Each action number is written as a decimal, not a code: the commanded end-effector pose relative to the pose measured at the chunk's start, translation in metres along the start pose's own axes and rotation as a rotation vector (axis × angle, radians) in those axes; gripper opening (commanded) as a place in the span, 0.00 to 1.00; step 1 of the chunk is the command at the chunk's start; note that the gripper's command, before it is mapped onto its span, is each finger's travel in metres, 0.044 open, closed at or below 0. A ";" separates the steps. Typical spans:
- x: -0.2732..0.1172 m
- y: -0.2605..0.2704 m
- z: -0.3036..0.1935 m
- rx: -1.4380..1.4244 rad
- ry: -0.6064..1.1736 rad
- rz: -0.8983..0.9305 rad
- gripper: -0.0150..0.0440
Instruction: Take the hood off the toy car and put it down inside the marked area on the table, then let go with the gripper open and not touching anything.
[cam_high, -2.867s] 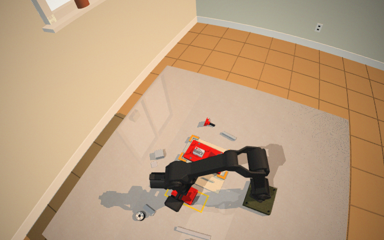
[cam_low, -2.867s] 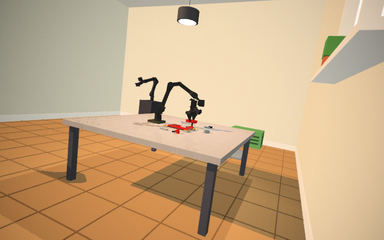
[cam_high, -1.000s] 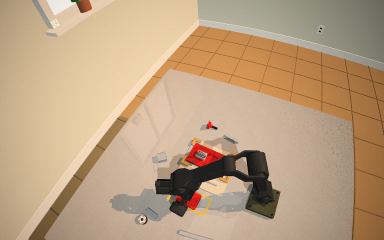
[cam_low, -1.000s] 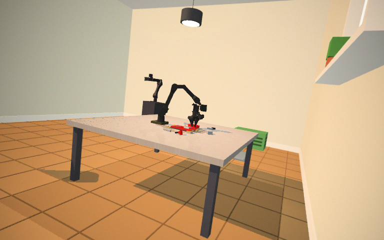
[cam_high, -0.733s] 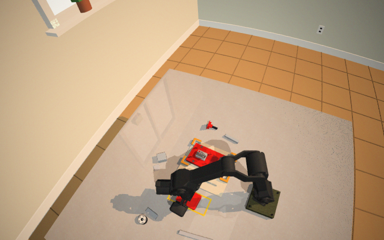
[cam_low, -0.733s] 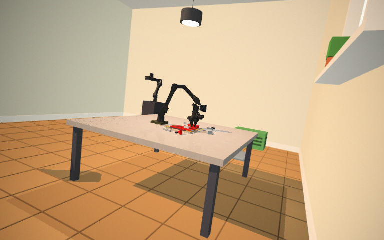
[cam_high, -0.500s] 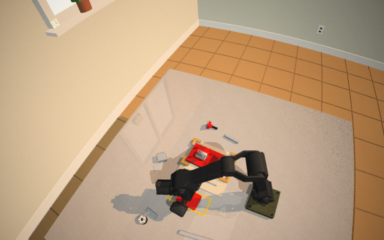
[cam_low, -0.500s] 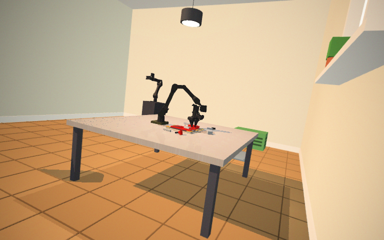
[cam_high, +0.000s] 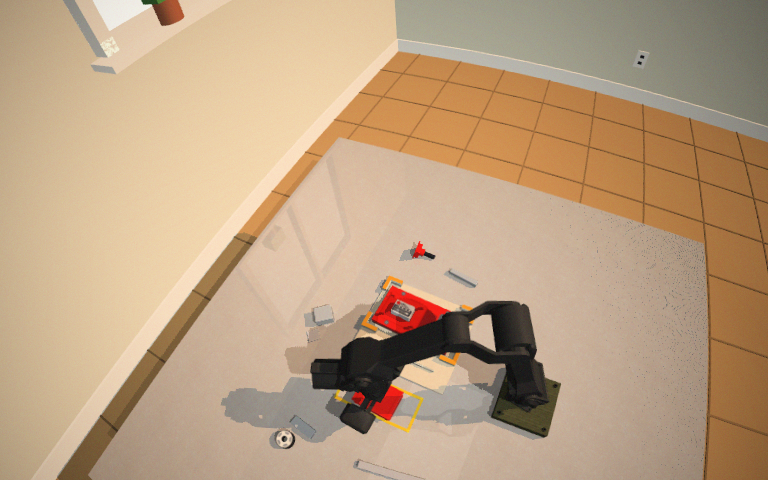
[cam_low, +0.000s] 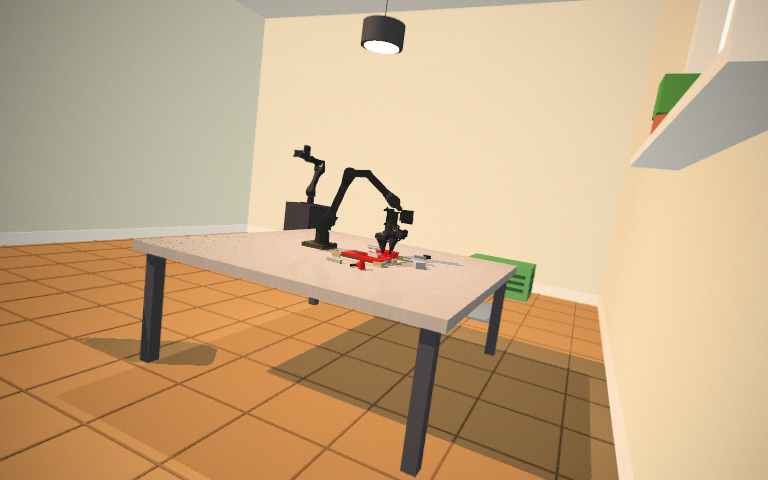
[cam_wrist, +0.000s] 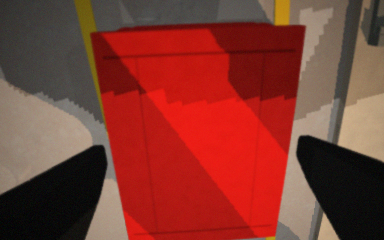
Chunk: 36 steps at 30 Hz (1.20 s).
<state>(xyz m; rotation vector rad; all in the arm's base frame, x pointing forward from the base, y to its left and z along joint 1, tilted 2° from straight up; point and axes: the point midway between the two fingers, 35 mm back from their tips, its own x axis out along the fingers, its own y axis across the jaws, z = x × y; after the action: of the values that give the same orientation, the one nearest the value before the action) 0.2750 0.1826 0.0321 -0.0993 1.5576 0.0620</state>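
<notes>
The red hood (cam_high: 390, 403) (cam_wrist: 200, 125) lies over the yellow-outlined marked area (cam_high: 415, 415) (cam_wrist: 282, 11). In the wrist view it hides part of the right-hand yellow line, so I cannot tell whether it is wholly inside. The arm hides part of it in the top view. My gripper (cam_low: 387, 251) (cam_wrist: 202, 150) is open around the hood, one finger on each side with a visible gap. It is low and pointing down. The red toy car (cam_high: 433, 312) (cam_low: 353, 254) stands apart from the hood with its grey engine showing.
The car is on a beige board (cam_high: 438, 380) with orange corner brackets (cam_high: 390, 280). A white block (cam_high: 323, 314), a wheel (cam_high: 284, 438), a grey plate (cam_high: 303, 426), a grey bar (cam_high: 462, 277), a long strip (cam_high: 387, 470) and a red-and-black part (cam_high: 419, 250) lie around.
</notes>
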 end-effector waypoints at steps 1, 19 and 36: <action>-0.021 0.002 0.003 0.000 -0.011 0.007 1.00; -0.069 0.000 0.001 0.000 -0.012 0.011 1.00; -0.069 0.000 0.001 0.000 -0.012 0.011 1.00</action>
<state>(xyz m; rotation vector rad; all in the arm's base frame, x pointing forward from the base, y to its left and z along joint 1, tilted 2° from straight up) 0.2754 0.1836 0.1007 -0.0943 1.5451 0.0695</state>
